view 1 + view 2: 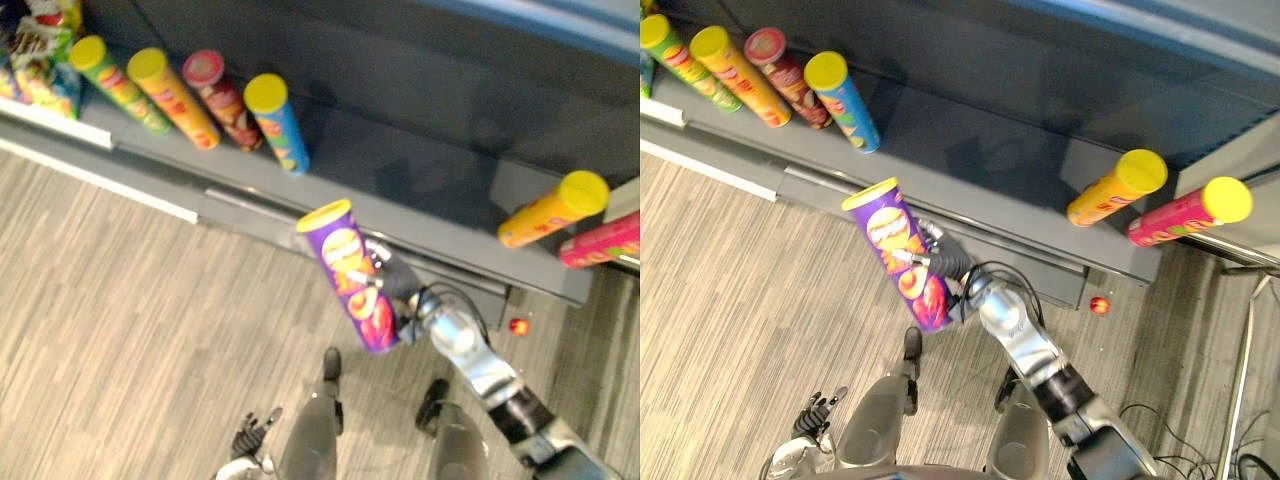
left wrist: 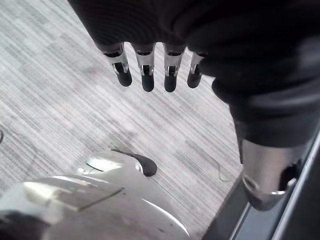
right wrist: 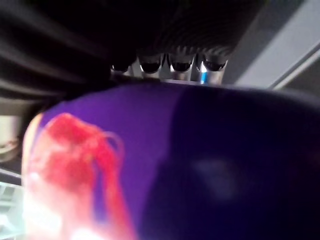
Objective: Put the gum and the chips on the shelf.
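Note:
A purple chips can (image 1: 353, 275) with a yellow lid hangs in the air just in front of the dark shelf (image 1: 400, 170), held upright and slightly tilted. My right hand (image 1: 395, 285) is shut on its middle; its purple side (image 3: 150, 165) lies right against the fingers (image 3: 170, 62) in the right wrist view. My left hand (image 1: 252, 432) hangs low at my side with straight fingers (image 2: 147, 75) and holds nothing.
Several chips cans (image 1: 190, 98) stand at the shelf's left, next to snack bags (image 1: 40, 50). An orange can (image 1: 553, 210) and a pink can (image 1: 600, 240) stand at its right. A small red thing (image 1: 519, 326) lies on the floor below the shelf edge.

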